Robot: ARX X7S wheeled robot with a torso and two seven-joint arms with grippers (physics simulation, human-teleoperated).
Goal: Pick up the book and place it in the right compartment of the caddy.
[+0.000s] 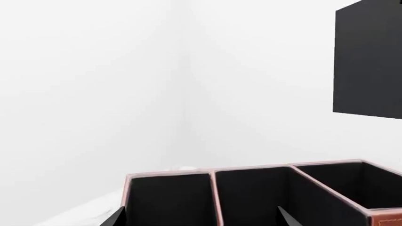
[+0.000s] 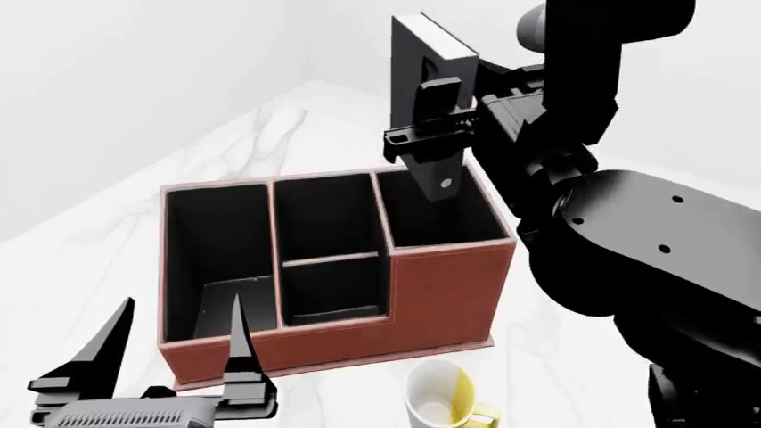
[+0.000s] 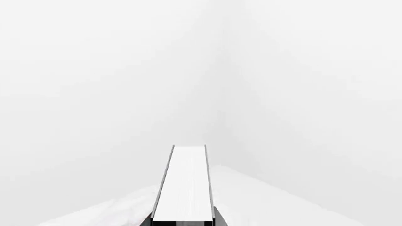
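The black book [image 2: 419,62] with white page edges is held upright in my right gripper [image 2: 434,134], which is shut on it. It hangs above the right compartment [image 2: 437,214] of the reddish-brown caddy [image 2: 440,294]. In the right wrist view the book's white page edge [image 3: 183,186] runs out between the fingers. In the left wrist view the book shows as a black slab [image 1: 369,61] above the caddy [image 1: 251,197]. My left gripper [image 2: 178,357] is open and empty, in front of the caddy's left end.
A white-and-yellow mug [image 2: 443,401] stands on the white marble table [image 2: 143,205] just in front of the caddy. The caddy's long narrow left section [image 2: 214,259] and divided middle section [image 2: 327,259] look empty. White walls are behind.
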